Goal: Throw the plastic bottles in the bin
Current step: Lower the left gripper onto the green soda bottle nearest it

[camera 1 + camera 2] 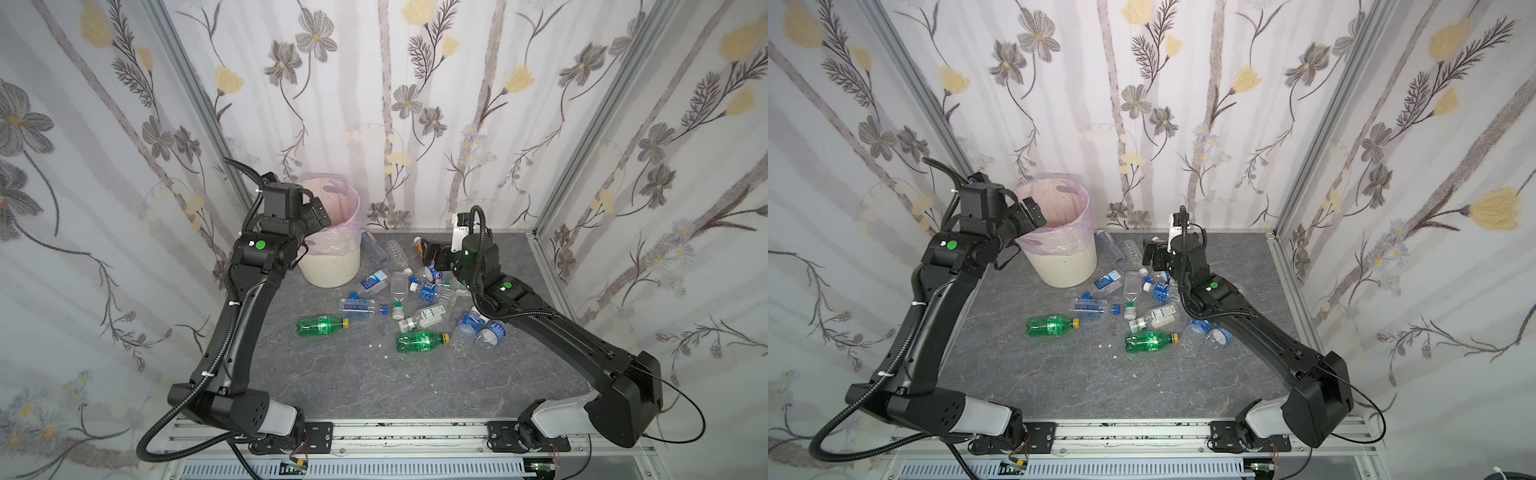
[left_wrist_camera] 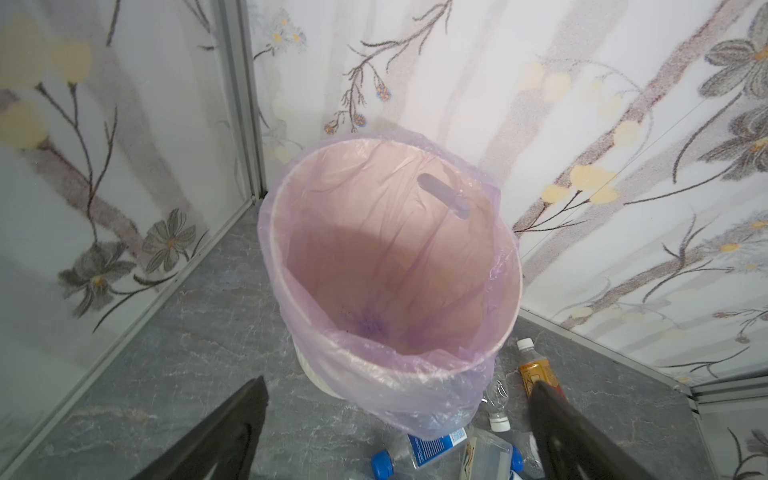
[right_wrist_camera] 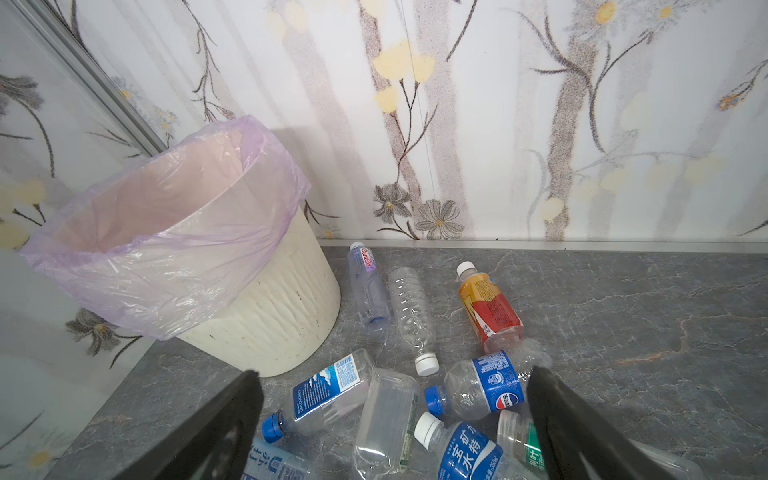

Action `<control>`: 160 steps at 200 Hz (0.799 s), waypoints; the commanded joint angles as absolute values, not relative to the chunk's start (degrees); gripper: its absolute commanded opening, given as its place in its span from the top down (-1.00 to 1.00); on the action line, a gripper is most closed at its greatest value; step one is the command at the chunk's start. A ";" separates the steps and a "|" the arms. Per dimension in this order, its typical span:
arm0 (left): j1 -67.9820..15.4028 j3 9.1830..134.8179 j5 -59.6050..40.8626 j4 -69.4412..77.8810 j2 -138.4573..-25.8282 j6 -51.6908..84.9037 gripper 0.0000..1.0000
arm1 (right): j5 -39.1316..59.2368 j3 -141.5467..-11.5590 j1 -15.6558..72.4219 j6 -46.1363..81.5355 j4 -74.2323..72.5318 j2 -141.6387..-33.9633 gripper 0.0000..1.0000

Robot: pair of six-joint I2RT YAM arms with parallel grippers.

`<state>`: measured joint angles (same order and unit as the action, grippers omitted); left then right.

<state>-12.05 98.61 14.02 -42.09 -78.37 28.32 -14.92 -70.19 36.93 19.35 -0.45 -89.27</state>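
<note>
The bin (image 1: 332, 270) stands at the back left of the table, cream and ribbed, lined with a pink bag; the left wrist view shows nothing inside the bin (image 2: 511, 266). My left gripper (image 1: 318, 216) hangs open and empty at the bin's near-left rim. Plastic bottles lie scattered mid-table: two green ones (image 1: 322, 325) (image 1: 422, 340) and several clear ones with blue labels (image 1: 361, 307). My right gripper (image 3: 395, 372) is open and empty, low over the back of the heap, above a clear flat bottle (image 3: 386, 419). An orange-red bottle (image 3: 488, 307) lies beyond it.
Floral-papered walls close in the grey marble tabletop (image 1: 374, 386) on three sides. An aluminium rail (image 1: 395, 432) carrying both arm bases runs along the front edge. Small white scraps (image 1: 376, 345) lie near the green bottles.
</note>
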 commanded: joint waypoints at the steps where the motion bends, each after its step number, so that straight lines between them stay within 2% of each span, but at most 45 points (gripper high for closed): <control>1: -10.81 91.29 11.68 -38.52 -71.64 40.84 -1.00 | -14.60 -70.92 37.39 17.39 -1.30 -89.73 -0.99; 32: -10.15 77.79 8.51 -35.57 -60.83 53.23 -0.96 | -15.54 -70.04 37.89 15.93 0.04 -88.45 -0.99; 69: -9.76 63.16 5.80 -34.66 -53.15 64.66 -0.92 | -17.19 -67.98 38.55 15.67 1.57 -86.40 -0.99; 122: -8.64 46.33 -2.08 -31.23 -51.24 73.50 -0.90 | -17.66 -63.67 41.01 15.68 1.71 -86.40 -0.99; 160: -5.52 39.62 -5.18 -27.48 -51.76 75.72 -0.85 | -16.25 -64.35 43.18 14.95 3.77 -90.11 -0.99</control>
<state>-7.01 42.35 -2.66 -32.38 -51.66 72.38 -16.80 -63.68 42.11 15.97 2.79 -87.99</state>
